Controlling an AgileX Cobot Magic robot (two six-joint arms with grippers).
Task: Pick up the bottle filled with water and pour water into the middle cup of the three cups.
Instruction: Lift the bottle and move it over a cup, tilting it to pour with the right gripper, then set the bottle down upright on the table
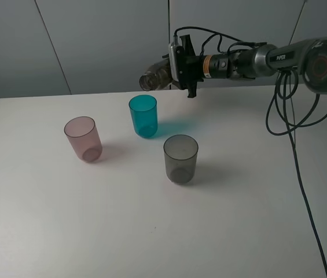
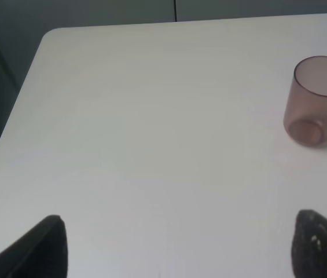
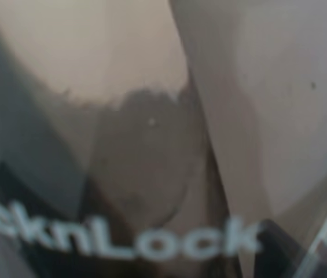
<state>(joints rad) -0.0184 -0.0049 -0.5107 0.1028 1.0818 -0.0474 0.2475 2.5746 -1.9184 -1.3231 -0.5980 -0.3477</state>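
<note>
**Bottle held on its side in the air, mostly hidden by the gripper**

The white table (image 1: 47, 231) is cut off at the near and right edges of the exterior view. The right arm (image 1: 267, 58) reaches in from the right. Its right gripper (image 1: 182, 65) is clamped on the bottle (image 1: 153, 77), which lies almost level in the air just beyond the middle cup (image 1: 143, 116), not touching it. Only one end of the bottle shows; which end is unclear. The right wrist view shows only blurred bottle wall (image 3: 151, 116) and cropped white lettering (image 3: 151, 243). The pink cup (image 1: 83, 139) and grey cup (image 1: 180, 159) stand upright either side. Only two dark fingertips (image 2: 41, 252) of the left gripper (image 2: 177, 249) show, wide apart and empty
</note>
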